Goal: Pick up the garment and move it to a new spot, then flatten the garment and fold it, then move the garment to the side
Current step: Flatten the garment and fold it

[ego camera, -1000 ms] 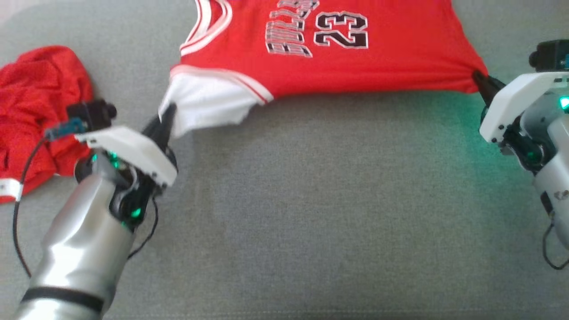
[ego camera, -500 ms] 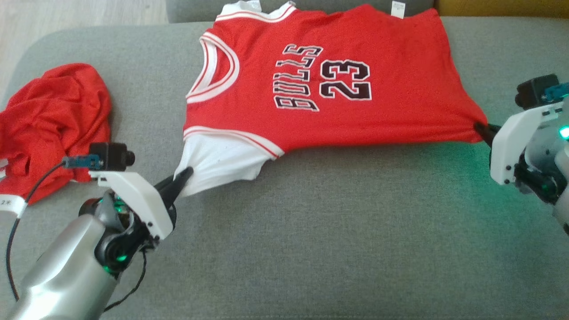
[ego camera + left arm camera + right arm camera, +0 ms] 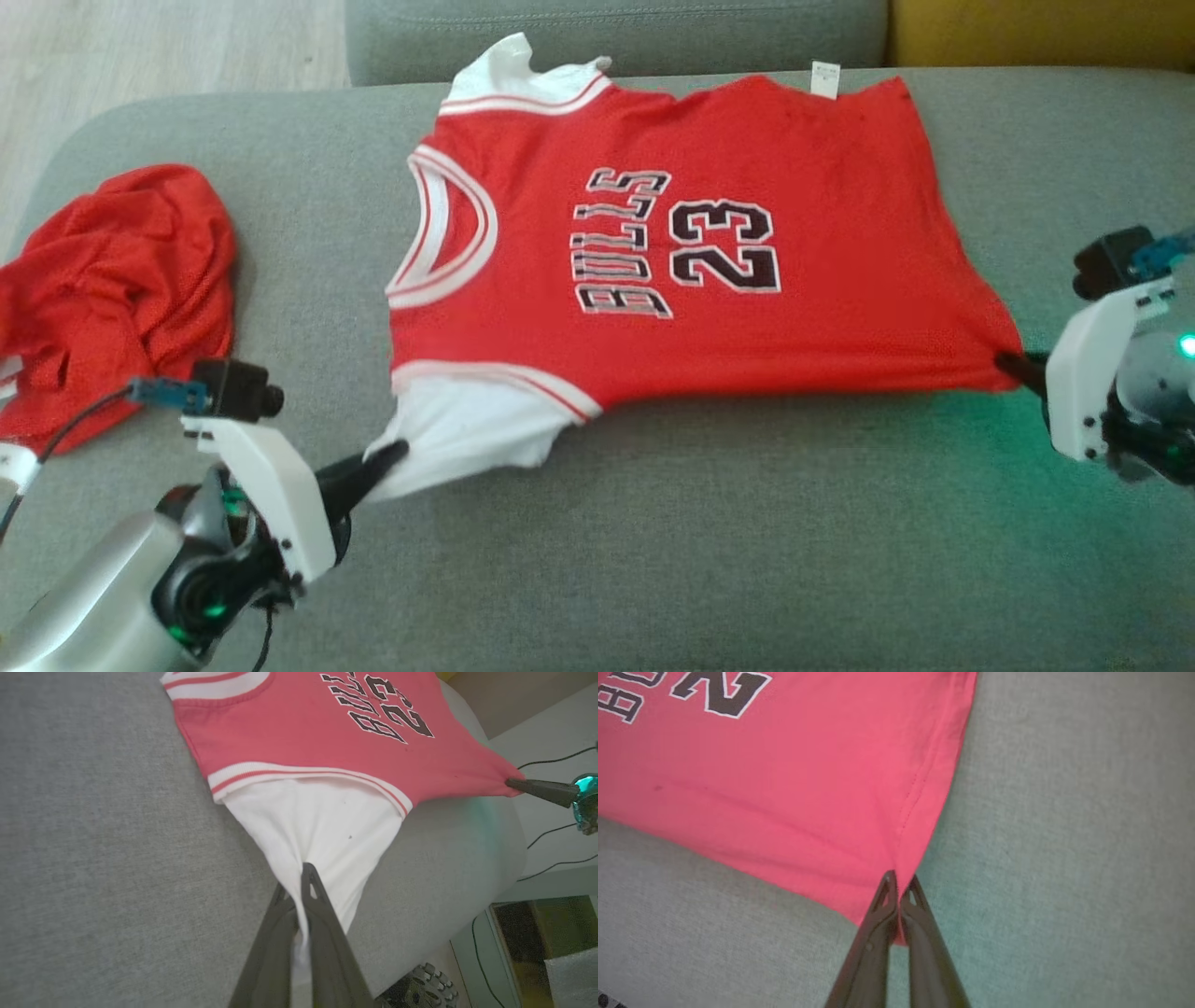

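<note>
Two corners pinned: left hand (image 3: 397, 453) clamped shut on the white sleeve edge, jersey (image 3: 840, 233) spread print-up across the grey sofa seat (image 3: 700, 541), right hand (image 3: 1006, 360) clamped on its red hem corner. Relocation looks done and flattening nearly there, though the white part by the left hand is bunched. Fold and the move aside are not yet done.

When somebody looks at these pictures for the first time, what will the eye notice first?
First, the red jersey with black BULLS 23 lettering, spread over the grey fabric sofa cushion in the middle. The left gripper pinches its white sleeve at the near left, and the right gripper pinches its red hem corner at the right. A crumpled red mesh cloth lies at the far left.
</note>
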